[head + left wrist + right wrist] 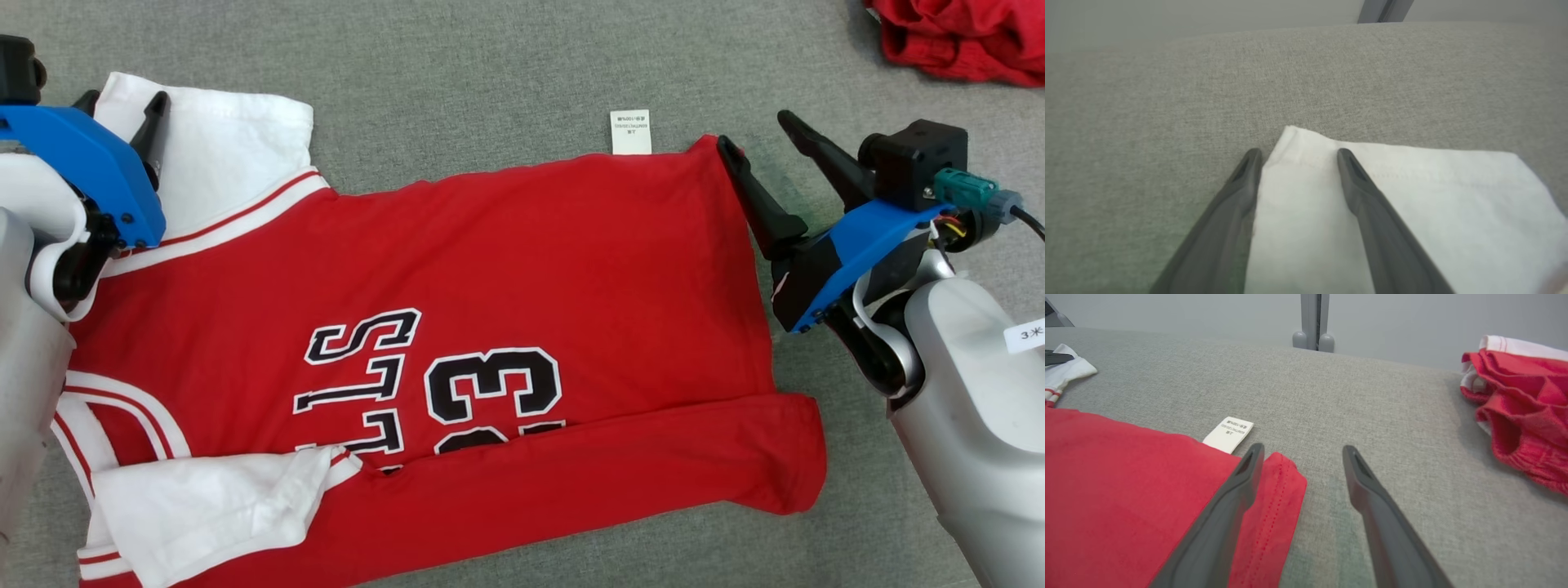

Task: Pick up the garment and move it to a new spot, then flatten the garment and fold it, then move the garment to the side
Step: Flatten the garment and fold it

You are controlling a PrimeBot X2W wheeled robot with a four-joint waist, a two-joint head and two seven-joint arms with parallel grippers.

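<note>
Head view: the garment [506, 278] lies flat across the grey surface [490, 65], its near edge already folded over the lettering [433, 384]. The far edge is likely next: left gripper [122, 102] and right gripper [753, 129], both spread, should pinch their corners together and lift evenly. Wrist views add what the head misses: white sleeve corner [1306, 171] between left fingers [1372, 212], red hem corner [1284, 477] half under one right finger [1224, 514].

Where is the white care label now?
In the head view the care label lies on the grey surface at the far edge of the red jersey, right of centre, just left of the right hand.
</note>
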